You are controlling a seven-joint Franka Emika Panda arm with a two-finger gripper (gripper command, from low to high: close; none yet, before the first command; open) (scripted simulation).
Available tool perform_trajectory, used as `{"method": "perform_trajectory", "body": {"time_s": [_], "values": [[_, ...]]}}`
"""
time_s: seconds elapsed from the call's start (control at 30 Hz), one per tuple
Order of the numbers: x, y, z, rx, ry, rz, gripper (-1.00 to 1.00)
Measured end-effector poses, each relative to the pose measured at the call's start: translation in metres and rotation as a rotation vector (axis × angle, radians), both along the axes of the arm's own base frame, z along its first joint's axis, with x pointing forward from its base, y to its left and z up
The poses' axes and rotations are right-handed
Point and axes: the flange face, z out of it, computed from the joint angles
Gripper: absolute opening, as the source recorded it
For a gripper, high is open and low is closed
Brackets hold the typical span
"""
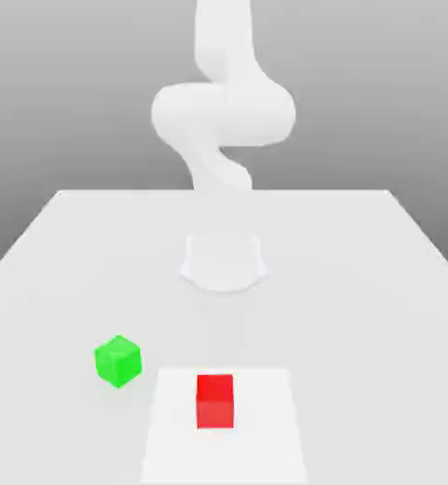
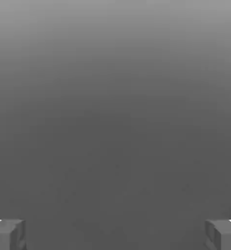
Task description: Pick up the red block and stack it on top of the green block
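A red block (image 1: 215, 401) sits on the white table (image 1: 360, 284) near its front edge, roughly at the middle. To the exterior view's left of it, and a little farther back, rests the green block (image 1: 118, 361), turned slightly; the two are apart. In the hand view my gripper (image 2: 115, 234) is open, its grey fingertips (image 2: 7, 234) far apart with nothing between them and plain grey behind.
The white arm (image 1: 223, 114) rises from its round base (image 1: 224, 260) at the middle of the table, behind both blocks. A paler square patch (image 1: 265, 445) surrounds the red block on the tabletop.
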Motion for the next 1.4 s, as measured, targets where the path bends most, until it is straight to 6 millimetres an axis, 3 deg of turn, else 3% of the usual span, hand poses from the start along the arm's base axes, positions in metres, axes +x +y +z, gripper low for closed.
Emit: {"method": "perform_trajectory", "body": {"time_s": [0.17, 0.33, 0.47, 0.63, 0.77, 0.87, 0.9, 1.13, 1.33, 1.4], "values": [[0.052, -0.003, -0.118, -0.008, 0.185, 0.003, 0.0], [0.07, -0.006, -0.234, -0.012, 0.359, 0.009, 0.0], [0.062, -0.008, -0.324, -0.012, 0.499, 0.014, 0.0], [0.027, -0.01, -0.428, -0.007, 0.673, 0.022, 0.0], [0.017, -0.01, -0.479, -0.006, 0.714, 0.025, 0.0], [0.015, -0.01, -0.51, -0.006, 0.716, 0.025, 0.0], [0.015, -0.01, -0.516, -0.006, 0.716, 0.025, -1.0], [0.015, -0.01, -0.515, -0.006, 0.717, 0.025, -1.0], [0.015, -0.012, -0.46, -0.005, 0.716, 0.021, -1.0], [0.001, -0.056, -0.445, 0.04, 0.715, -0.12, -1.0]]}}
